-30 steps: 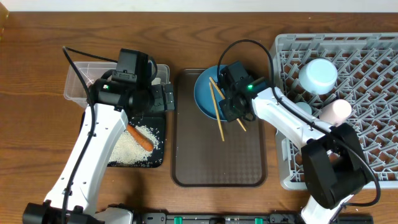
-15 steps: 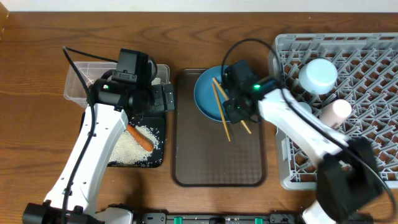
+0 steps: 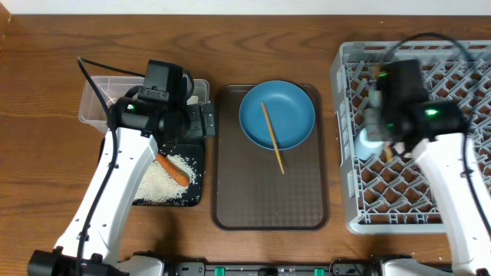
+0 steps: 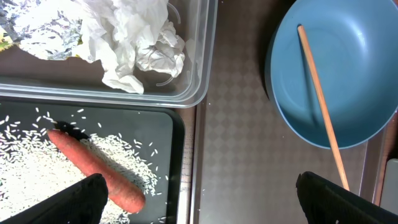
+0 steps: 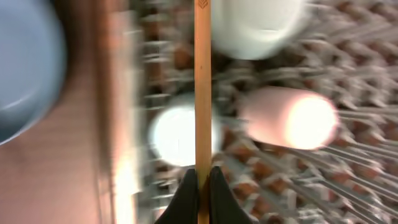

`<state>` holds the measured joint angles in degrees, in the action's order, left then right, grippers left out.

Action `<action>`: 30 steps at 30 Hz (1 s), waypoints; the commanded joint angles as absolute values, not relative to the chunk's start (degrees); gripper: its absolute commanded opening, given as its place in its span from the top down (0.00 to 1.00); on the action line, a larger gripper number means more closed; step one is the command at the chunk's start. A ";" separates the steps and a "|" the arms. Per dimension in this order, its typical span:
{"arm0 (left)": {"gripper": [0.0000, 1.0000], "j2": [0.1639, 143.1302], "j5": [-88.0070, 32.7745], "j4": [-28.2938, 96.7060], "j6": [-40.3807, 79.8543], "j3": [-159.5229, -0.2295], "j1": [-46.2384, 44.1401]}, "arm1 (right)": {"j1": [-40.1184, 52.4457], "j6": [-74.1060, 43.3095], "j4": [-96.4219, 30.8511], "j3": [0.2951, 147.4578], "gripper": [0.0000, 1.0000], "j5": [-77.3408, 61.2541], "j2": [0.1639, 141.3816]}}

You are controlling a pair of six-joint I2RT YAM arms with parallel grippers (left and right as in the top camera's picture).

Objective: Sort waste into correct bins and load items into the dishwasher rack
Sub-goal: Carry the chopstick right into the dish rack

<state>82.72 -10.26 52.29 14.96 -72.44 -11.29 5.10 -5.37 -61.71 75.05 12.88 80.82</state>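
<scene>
Right hand [image 5: 199, 183] clenched on chopstick [image 5: 202, 81] above rack [image 3: 468, 61]; left hand [image 4: 202, 199] released, over black tray [image 4: 177, 143] edge

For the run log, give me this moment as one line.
right claw: shut on chopstick, over rack | left claw: open, empty | second chopstick: on blue plate

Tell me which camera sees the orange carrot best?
Left wrist view: the small orange carrot lies large and sharp among white rice grains on the shallow black tray. Overhead shows it tiny beside the left arm. Right wrist misses it.
</scene>
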 commanded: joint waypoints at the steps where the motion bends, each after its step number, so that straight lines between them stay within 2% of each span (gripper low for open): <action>1: 0.00 82.89 -9.56 52.45 14.63 -71.94 -11.05 | -1.08 -0.75 -59.51 75.75 0.99 16.08 80.90; 8: 0.00 82.89 -9.56 52.45 14.63 -71.94 -11.05 | -9.02 12.78 -51.35 75.75 0.99 16.10 81.78; 18: 0.00 82.89 -9.56 52.45 14.63 -71.94 -11.05 | -16.01 12.93 -49.78 75.66 0.99 15.57 86.08; 30: 0.00 82.89 -9.58 52.45 14.63 -71.94 -11.05 | -18.00 14.00 -49.87 75.66 0.99 14.79 92.71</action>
